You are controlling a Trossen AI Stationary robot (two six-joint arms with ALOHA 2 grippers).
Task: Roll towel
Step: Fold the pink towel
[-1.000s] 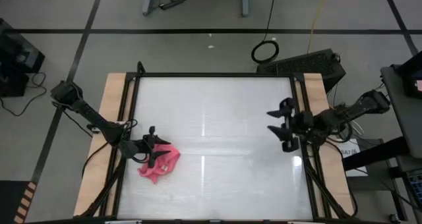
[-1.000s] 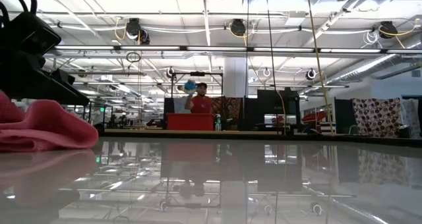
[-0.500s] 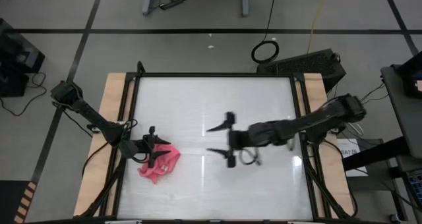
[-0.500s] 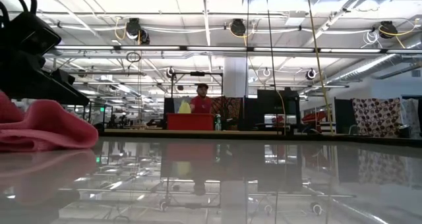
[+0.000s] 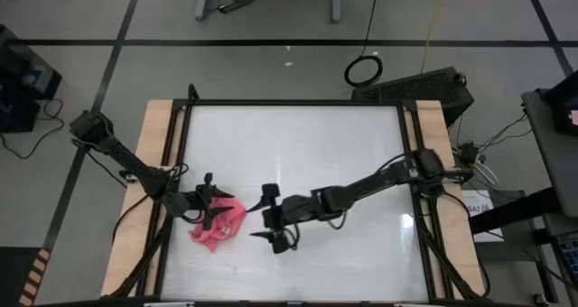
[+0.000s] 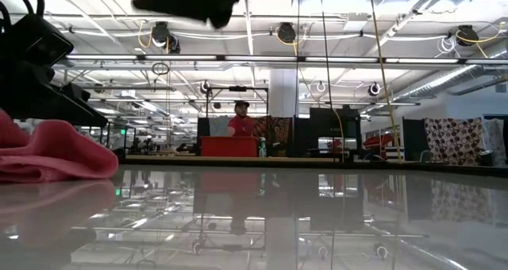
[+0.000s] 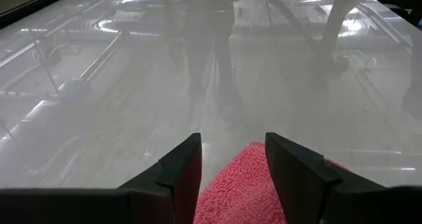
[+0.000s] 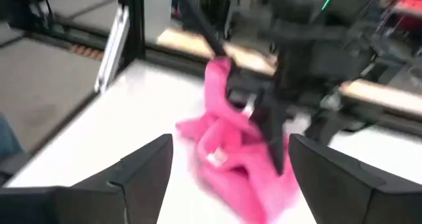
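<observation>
The pink towel (image 5: pixel 219 227) lies crumpled on the white table near its left edge. It also shows in the low view (image 6: pixel 51 151). My left gripper (image 5: pixel 215 211) comes from the table's left and is part open over the towel (image 7: pixel 241 184). My right gripper (image 5: pixel 272 220) is open and empty. It hangs above the table just right of the towel, reached far across, with its fingers facing the towel (image 8: pixel 224 132). The right wrist view shows the left gripper's dark fingers (image 8: pixel 264 112) standing over the cloth. My left gripper holds its two fingers apart over the towel, pinching nothing. The fingers come from the table's left, slanting down. One part of the cloth stands up by the fingers (image 8: pixel 217 76). The rest of it lies slack on the table.
Black frame rails (image 5: pixel 177 153) and wooden side boards (image 5: pixel 149 162) border the table. Bare table surface (image 5: pixel 307 144) lies to the far side and right of the towel. A person in red (image 6: pixel 241 124) stands far behind the table.
My right gripper has swept from the table's right edge across the table toward the left, and now hangs close to the towel, still open. The towel has stayed in place.
</observation>
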